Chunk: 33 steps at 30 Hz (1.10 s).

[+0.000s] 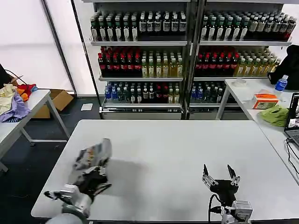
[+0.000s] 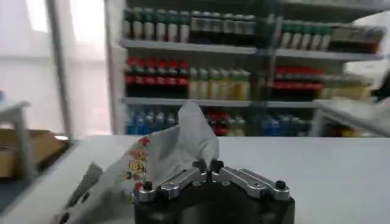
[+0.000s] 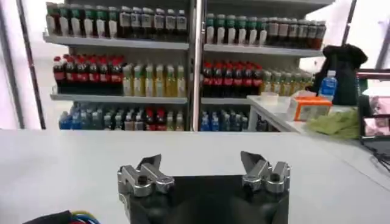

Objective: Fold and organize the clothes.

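Fingers of the left gripper (image 2: 208, 165) pinch a crumpled light grey printed shirt (image 2: 173, 146); head view shows the right gripper (image 1: 220, 173) spread wide, empty.

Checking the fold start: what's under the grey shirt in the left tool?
The shirt, pinched by the left tool, hangs above the white table. Whatever lies beneath its crumpled folds is covered.
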Available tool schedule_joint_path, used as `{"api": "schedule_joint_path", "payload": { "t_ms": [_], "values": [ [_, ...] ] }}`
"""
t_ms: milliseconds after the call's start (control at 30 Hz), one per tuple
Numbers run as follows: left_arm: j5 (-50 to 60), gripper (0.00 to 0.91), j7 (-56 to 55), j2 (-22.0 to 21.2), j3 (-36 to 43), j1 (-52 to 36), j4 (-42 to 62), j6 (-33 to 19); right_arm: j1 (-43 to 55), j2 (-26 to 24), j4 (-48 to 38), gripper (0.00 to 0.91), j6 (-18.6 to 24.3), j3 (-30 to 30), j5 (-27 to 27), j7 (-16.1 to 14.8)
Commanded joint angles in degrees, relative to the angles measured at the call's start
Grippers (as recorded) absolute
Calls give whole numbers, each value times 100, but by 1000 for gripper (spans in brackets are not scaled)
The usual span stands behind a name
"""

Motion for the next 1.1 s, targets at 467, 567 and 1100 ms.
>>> {"api": "schedule_joint_path", "payload": {
  "t_ms": [467, 567, 1100],
  "values": [
    [-1120, 907, 79, -434, 1645, -1038, 361, -256, 402, 356, -425, 907, -191, -253, -81, 0],
    [-1408, 907, -1, -434, 1555, -1063, 188, -249, 582, 346, -523, 907, -297, -391, 64, 29],
    [880, 907, 519, 840, -286, -635, 568, 158, 1802, -70, -732, 907, -1199, -1519, 2894, 683]
  ]
}}
